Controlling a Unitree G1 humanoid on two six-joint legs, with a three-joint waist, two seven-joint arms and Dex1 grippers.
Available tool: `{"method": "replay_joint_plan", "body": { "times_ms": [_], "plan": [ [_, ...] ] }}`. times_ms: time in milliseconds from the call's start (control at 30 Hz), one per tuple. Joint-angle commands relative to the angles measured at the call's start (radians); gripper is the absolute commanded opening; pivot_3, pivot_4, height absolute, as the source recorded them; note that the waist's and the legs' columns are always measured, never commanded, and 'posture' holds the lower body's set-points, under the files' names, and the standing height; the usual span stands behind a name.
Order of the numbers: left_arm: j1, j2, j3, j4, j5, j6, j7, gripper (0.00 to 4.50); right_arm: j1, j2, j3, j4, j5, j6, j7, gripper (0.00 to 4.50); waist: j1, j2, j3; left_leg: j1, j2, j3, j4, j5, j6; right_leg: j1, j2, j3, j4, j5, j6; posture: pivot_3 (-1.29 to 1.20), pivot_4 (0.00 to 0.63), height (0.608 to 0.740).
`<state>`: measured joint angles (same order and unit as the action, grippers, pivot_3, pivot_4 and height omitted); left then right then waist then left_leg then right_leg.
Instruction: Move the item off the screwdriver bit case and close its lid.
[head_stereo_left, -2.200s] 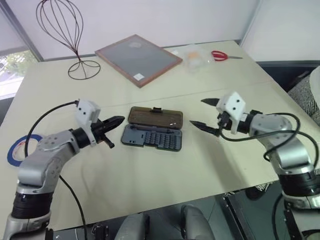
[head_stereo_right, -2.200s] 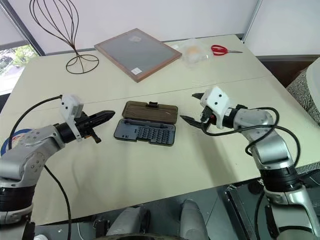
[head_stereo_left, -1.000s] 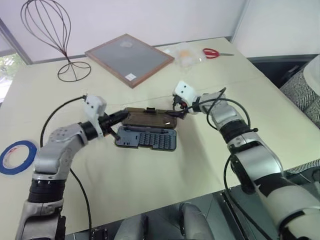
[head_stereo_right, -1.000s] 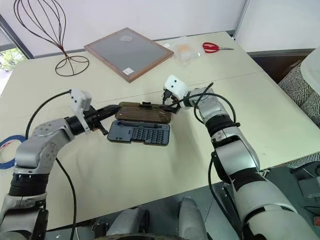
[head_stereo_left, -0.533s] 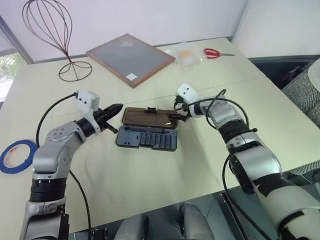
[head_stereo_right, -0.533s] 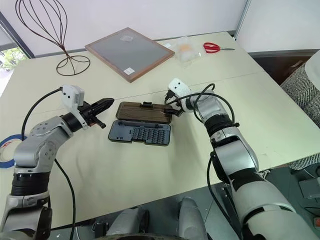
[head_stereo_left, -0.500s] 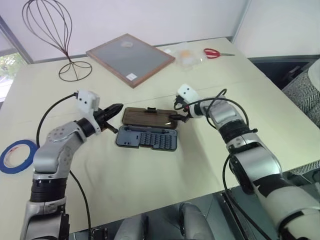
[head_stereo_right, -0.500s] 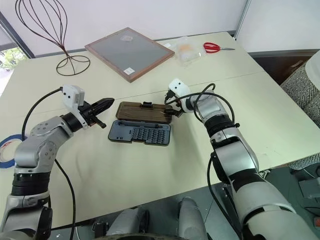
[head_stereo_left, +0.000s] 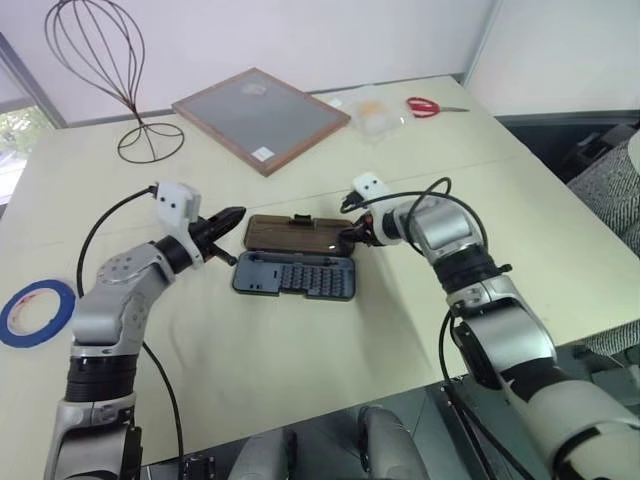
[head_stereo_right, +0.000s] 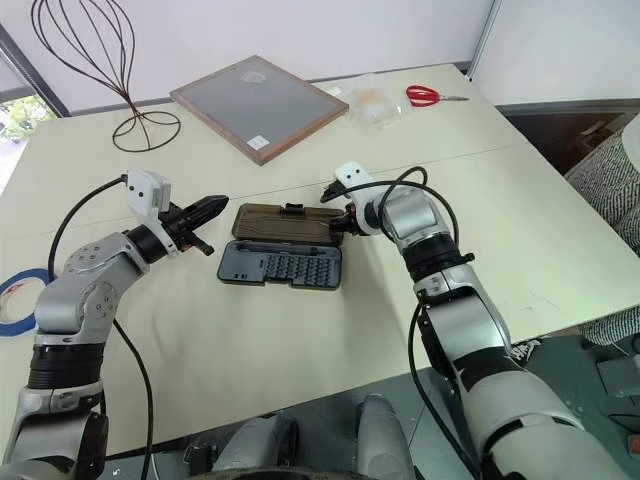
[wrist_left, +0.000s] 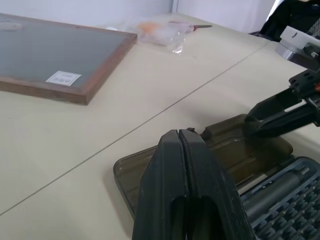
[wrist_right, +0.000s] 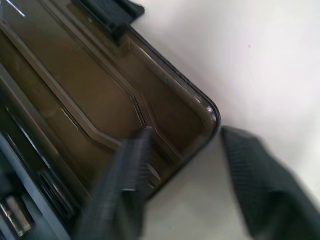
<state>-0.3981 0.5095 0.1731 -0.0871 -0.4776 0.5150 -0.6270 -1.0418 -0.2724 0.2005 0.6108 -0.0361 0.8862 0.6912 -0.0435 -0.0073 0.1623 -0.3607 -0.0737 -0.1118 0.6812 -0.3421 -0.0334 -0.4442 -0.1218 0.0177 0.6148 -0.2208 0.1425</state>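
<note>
The bit case (head_stereo_left: 297, 262) lies open mid-surface (head_stereo_left: 300, 380), its long axis running across in front of the robot; the brown lid (head_stereo_left: 300, 235) lies flat on the far side of the grey-blue tray (head_stereo_left: 293, 275), with nothing resting on either. The right tool (wrist_right: 182, 165) is the nearer; its fingers straddle the lid's right-hand corner, one inside the rim and one outside, not yet pinched. The left tool (head_stereo_left: 228, 219), clenched and empty, hovers just off the lid's left end. I'd judge the lid must swing toward the robot over the tray.
</note>
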Motion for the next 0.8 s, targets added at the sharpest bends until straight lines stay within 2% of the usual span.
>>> {"method": "replay_joint_plan", "body": {
  "times_ms": [33,67,100,500,800],
  "plan": [
    [0.002,0.007,0.022,-0.033,0.005,-0.022,0.013,0.00,-0.027,0.006,-0.013,0.036,0.004,-0.013,-0.023,0.52,-0.001,0.000,0.000,0.000,0.000,0.000,0.000,0.000,0.000,0.000,0.000,0.000,0.000,0.000,0.000,0.00,0.150,0.740],
    [0.005,0.007,0.025,-0.037,0.005,-0.022,0.016,0.00,-0.030,0.007,-0.013,0.045,0.004,-0.016,-0.027,0.08,-0.001,0.000,0.000,0.000,0.000,0.000,0.000,0.000,0.000,0.000,0.000,0.000,0.000,0.000,0.000,0.00,0.150,0.740],
    [0.008,0.007,0.028,-0.040,0.007,-0.022,0.018,0.00,-0.032,0.007,-0.011,0.053,0.004,-0.017,-0.026,0.03,-0.002,0.000,0.000,0.000,0.000,0.000,0.000,0.000,0.000,0.000,0.000,0.000,0.000,0.000,0.000,0.00,0.150,0.740],
    [0.010,0.013,0.033,-0.040,0.012,-0.033,0.030,0.00,-0.008,0.015,0.034,0.009,0.004,0.004,0.003,0.03,-0.002,0.000,0.000,0.000,0.000,0.000,0.000,0.000,0.000,0.000,0.000,0.000,0.001,0.000,0.000,0.00,0.150,0.740],
    [0.004,0.011,0.023,-0.044,0.016,-0.029,0.036,0.00,0.003,0.052,0.088,0.079,-0.027,-0.055,0.011,0.03,-0.009,0.000,-0.002,0.003,0.000,0.000,-0.002,0.000,0.000,0.001,0.000,0.000,0.001,0.000,0.000,0.00,0.150,0.740]
  ]
}}
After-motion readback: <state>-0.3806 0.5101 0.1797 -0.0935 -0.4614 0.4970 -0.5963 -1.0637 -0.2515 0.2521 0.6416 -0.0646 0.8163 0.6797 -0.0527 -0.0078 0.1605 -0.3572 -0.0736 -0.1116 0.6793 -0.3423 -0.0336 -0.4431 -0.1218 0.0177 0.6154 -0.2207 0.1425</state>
